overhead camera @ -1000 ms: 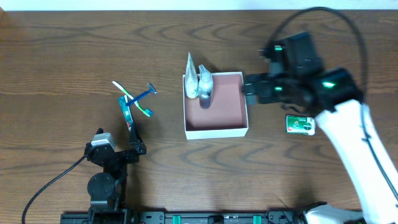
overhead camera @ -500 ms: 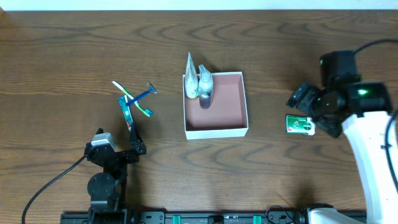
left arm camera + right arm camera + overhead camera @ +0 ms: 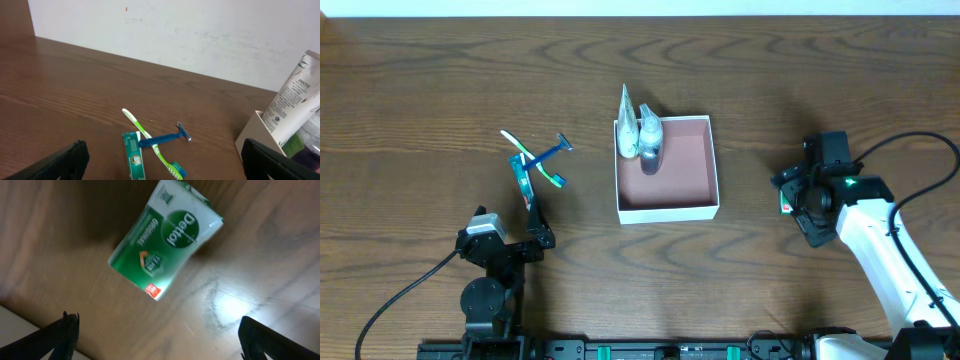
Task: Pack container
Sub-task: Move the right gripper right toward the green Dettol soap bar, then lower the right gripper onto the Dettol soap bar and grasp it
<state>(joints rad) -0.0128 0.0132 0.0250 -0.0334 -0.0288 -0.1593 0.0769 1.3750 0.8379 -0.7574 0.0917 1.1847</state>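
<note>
The container, a shallow white box with a pinkish-brown bottom, sits mid-table. A white tube and a small bottle stand in its far left corner. My right gripper is open, right of the box, low over a green Dettol soap bar; its open jaws hold nothing. The soap barely shows in the overhead view. My left gripper is open and empty near the front left. Its wrist view shows the open jaws, the box corner and the tube.
A green toothbrush, a blue razor and a green toothpaste box lie crossed left of the container. They also show in the left wrist view: toothbrush, razor, toothpaste. A white wall stands behind the table.
My right arm has swung from the container's right edge out to the right and down over the soap bar. The left arm and the other items have not moved.
</note>
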